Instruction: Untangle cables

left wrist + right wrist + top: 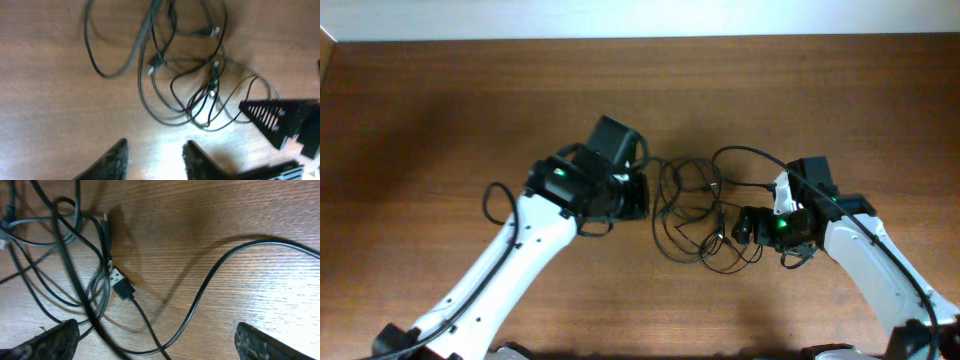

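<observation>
Black cables (214,70) bunched ahead of left gripper (155,159), jaws apart, empty | right gripper (155,342) wide apart, straddling several strands

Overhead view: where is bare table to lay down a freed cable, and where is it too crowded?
Bare wood: the far strip of the table along its back edge, and the near middle between the left arm and the right arm. Crowded: the centre, where the cables lie.

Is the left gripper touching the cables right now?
Apart. Left wrist view shows bare wood between the left gripper and the nearest loop of the cables.
</observation>
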`<state>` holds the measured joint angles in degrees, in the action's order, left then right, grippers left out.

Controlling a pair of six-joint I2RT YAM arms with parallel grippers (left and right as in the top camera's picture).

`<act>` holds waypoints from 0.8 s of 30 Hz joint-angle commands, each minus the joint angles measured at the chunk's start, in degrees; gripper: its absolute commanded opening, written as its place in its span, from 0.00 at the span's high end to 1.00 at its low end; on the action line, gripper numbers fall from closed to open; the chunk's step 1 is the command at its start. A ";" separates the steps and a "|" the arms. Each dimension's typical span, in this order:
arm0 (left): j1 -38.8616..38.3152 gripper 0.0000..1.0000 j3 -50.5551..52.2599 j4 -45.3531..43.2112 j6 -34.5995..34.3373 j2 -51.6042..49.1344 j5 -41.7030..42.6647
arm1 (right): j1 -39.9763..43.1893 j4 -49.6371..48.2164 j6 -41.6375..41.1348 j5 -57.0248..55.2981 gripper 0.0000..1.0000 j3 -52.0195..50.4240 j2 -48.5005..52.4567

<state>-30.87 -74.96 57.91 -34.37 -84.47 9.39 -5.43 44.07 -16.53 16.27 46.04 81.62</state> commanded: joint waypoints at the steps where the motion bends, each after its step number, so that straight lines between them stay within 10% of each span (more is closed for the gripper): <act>1: -3.72 0.87 2.38 -0.90 -4.04 -2.80 -0.59 | 0.22 -0.63 0.04 -0.44 0.22 -0.52 2.21; 4: -7.63 0.87 2.75 -4.83 -5.16 -6.19 0.04 | 0.22 -0.63 0.04 -0.44 0.44 -0.52 2.32; 15: -14.86 0.45 2.75 -13.86 -6.60 -18.62 -0.02 | 0.22 -1.42 0.04 -0.48 0.67 -0.52 2.32; 19: -14.88 0.46 2.75 -13.79 -6.58 -19.15 -0.07 | 0.22 -1.73 0.04 -0.48 0.73 -0.52 2.32; 24: -14.88 0.70 2.78 -13.79 -6.56 -20.04 -4.87 | 0.22 -1.73 0.04 -0.48 0.75 -0.52 2.32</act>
<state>-45.58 -72.73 44.10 -40.77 -102.89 8.12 -5.43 42.54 -16.51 16.29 45.93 83.70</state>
